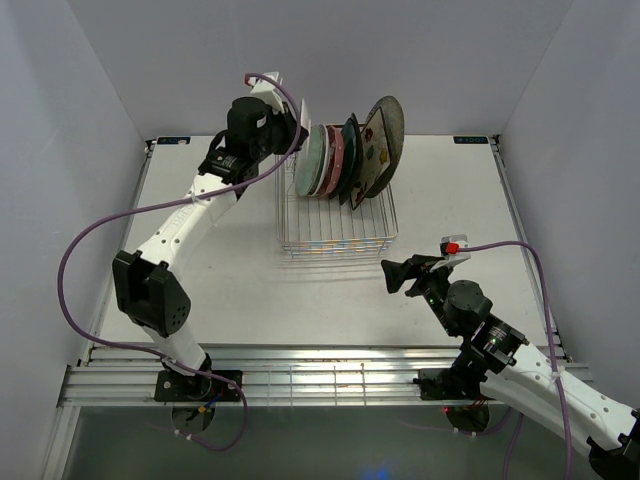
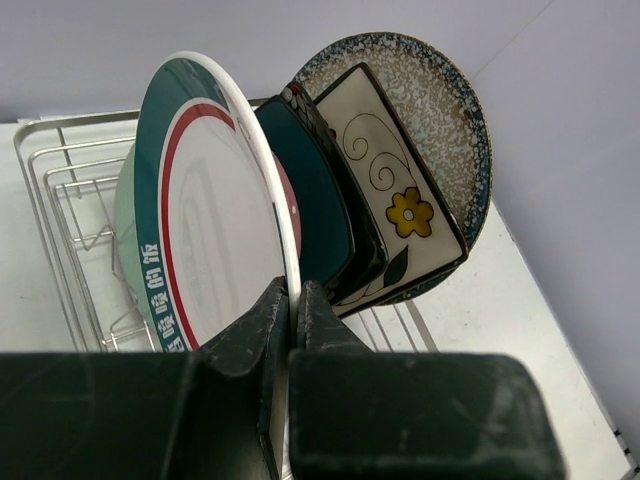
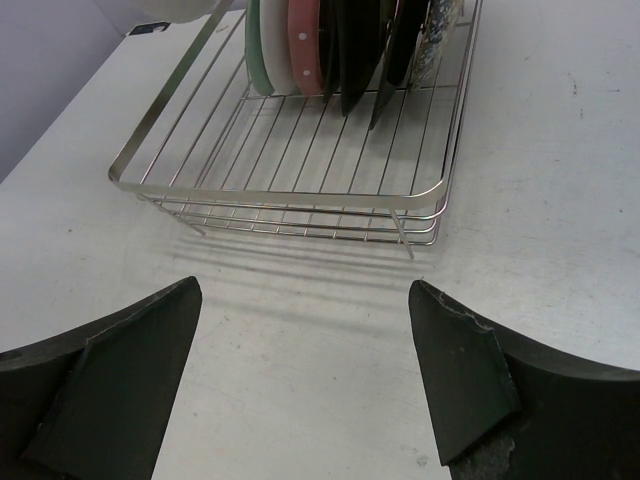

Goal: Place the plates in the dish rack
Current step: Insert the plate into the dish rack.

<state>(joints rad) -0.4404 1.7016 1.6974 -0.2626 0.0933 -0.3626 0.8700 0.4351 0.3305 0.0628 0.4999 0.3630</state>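
Observation:
My left gripper (image 1: 296, 122) (image 2: 293, 298) is shut on the rim of the white teal-rimmed plate (image 2: 210, 220) (image 1: 305, 130), held upright at the far left end of the dish rack (image 1: 335, 238) (image 3: 300, 195). Close behind it stand the mint plate (image 2: 124, 235) (image 3: 262, 50), the pink plate (image 3: 303, 45), the teal square plate (image 2: 312, 190), the black floral plate (image 2: 368, 250), the cream floral plate (image 2: 395, 190) and the speckled grey plate (image 2: 440, 110) (image 1: 386, 122). The white plate's lower edge is hidden. My right gripper (image 1: 400, 273) (image 3: 305, 290) hangs open over bare table, just in front of the rack.
The rack's near half holds only wire. White walls close in the table (image 1: 470, 200) on the left, right and back. A purple cable (image 1: 90, 240) loops off the left arm.

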